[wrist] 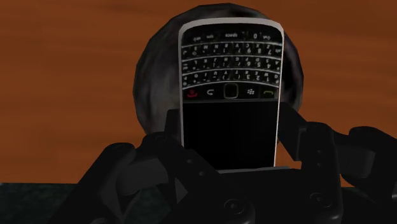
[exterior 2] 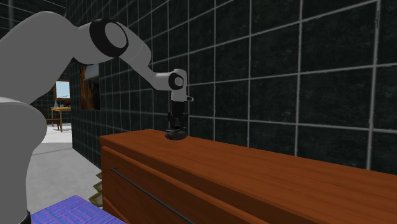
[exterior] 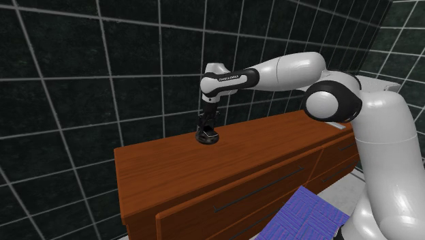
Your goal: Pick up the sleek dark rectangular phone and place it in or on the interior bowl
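black two-finger gripper (wrist: 230, 130) pinches the black rectangular phone with silver rim and keypad (wrist: 230, 70) by its long sides. phone is held right over the dark grey round bowl (wrist: 151, 83). bowl sits on the brown wooden dresser (exterior: 163, 167) by the black tiled wall (exterior: 82, 75).

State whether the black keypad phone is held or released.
Held: fingers of the black gripper clasp the black keypad phone over the dark round bowl on the wooden dresser.
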You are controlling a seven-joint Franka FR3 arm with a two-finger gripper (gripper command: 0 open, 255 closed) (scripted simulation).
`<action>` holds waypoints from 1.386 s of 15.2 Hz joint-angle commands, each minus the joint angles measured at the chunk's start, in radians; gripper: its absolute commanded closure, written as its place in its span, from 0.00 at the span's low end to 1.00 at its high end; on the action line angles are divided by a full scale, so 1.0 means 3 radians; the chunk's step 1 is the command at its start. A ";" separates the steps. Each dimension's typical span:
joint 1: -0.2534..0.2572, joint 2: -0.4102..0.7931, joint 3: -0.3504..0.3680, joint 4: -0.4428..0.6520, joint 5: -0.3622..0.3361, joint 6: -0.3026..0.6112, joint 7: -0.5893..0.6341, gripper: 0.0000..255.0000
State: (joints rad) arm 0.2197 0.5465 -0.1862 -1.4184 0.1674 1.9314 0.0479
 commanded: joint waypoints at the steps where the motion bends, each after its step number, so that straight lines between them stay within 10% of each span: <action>1: -0.0001 0.0001 0.0000 -0.0001 0.0000 0.0003 -0.0001 1.00; 4: -0.0001 0.0001 0.0000 -0.0001 0.0000 0.0003 -0.0001 1.00; 5: 0.0000 0.0001 0.0000 0.0000 0.0000 0.0003 -0.0001 0.00; 21: -0.0025 -0.0064 -0.0016 0.0323 -0.0023 -0.0383 0.0023 0.00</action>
State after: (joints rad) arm 0.2121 0.5274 -0.1909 -1.3216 0.1604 1.8165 0.0547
